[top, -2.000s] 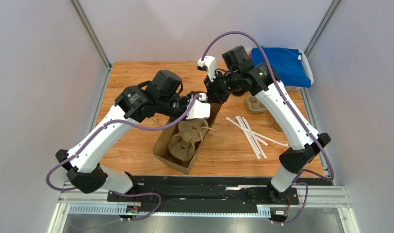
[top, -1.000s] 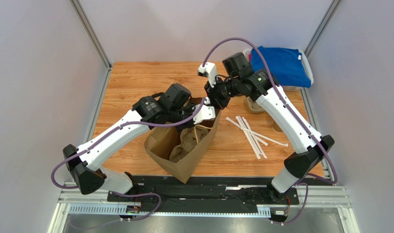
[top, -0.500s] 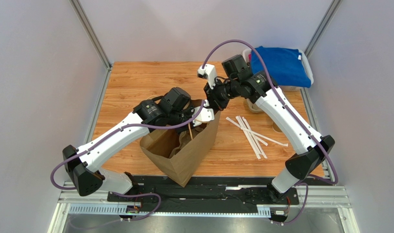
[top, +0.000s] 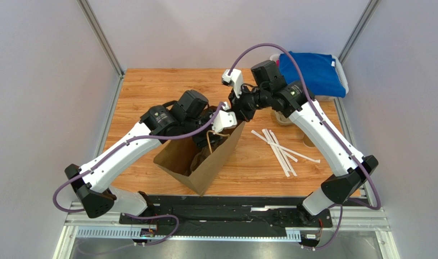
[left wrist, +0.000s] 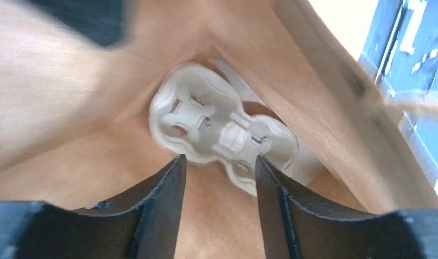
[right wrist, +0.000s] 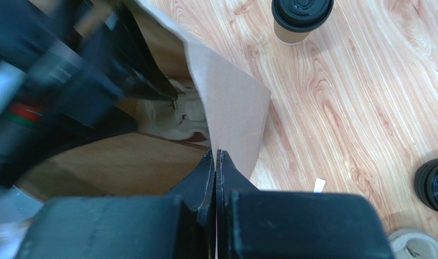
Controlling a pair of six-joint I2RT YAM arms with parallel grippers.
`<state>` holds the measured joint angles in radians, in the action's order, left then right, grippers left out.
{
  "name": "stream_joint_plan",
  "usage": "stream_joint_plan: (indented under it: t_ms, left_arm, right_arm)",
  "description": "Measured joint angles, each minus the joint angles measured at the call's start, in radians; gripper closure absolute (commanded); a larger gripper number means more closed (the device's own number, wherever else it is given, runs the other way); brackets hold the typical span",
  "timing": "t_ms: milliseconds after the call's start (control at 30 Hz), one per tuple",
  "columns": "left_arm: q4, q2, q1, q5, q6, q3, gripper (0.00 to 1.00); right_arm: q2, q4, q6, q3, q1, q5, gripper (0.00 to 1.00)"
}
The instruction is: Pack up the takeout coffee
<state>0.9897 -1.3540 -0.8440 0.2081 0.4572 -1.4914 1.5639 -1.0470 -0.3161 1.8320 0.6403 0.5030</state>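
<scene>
The takeout coffee (right wrist: 302, 16), a small paper cup under a black lid, stands on the wood at the top of the right wrist view, apart from both grippers. A brown paper bag (top: 205, 164) stands open at the table's middle. My right gripper (right wrist: 215, 154) is shut on the bag's rim (right wrist: 232, 102). My left gripper (left wrist: 220, 162) hangs open inside the bag's mouth with nothing between its fingers. Below it, a pale pulp cup carrier (left wrist: 205, 116) lies at the bottom of the bag. In the top view the left arm hides the coffee.
Several white straws (top: 280, 148) lie on the wood right of the bag. A blue cloth (top: 313, 73) covers a white bin at the back right. Another black lid (right wrist: 434, 186) and a pale pulp piece (right wrist: 415, 245) show at the right wrist view's right edge.
The bag is still standing with its mouth up. My left gripper has opened and moved down. The right gripper still pinches the rim.
</scene>
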Motion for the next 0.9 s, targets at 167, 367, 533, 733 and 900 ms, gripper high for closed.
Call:
stream_joint_plan:
  t_ms: [167,367,533,733,900]
  left_arm:
    - [0.006,0.009,0.000,0.001,-0.011,-0.084,0.38]
    - [0.006,0.058,0.000,0.020,-0.025,-0.106,0.37]
    - [-0.046,0.133,0.000,0.041,-0.043,-0.106,0.33]
    - [-0.152,0.223,0.000,0.074,-0.086,-0.106,0.24]
    - [-0.281,0.297,0.000,0.059,-0.153,-0.104,0.19]
  right_arm:
    - [-0.017,0.006,-0.018,-0.036,0.000,-0.005,1.00]
    - [-0.024,0.014,-0.037,-0.070,0.000,-0.025,1.00]
    - [-0.055,0.015,-0.052,-0.104,0.000,-0.040,1.00]
    - [-0.087,0.019,-0.076,-0.125,0.000,-0.053,1.00]
    - [-0.125,0.035,-0.098,-0.168,0.000,-0.057,1.00]
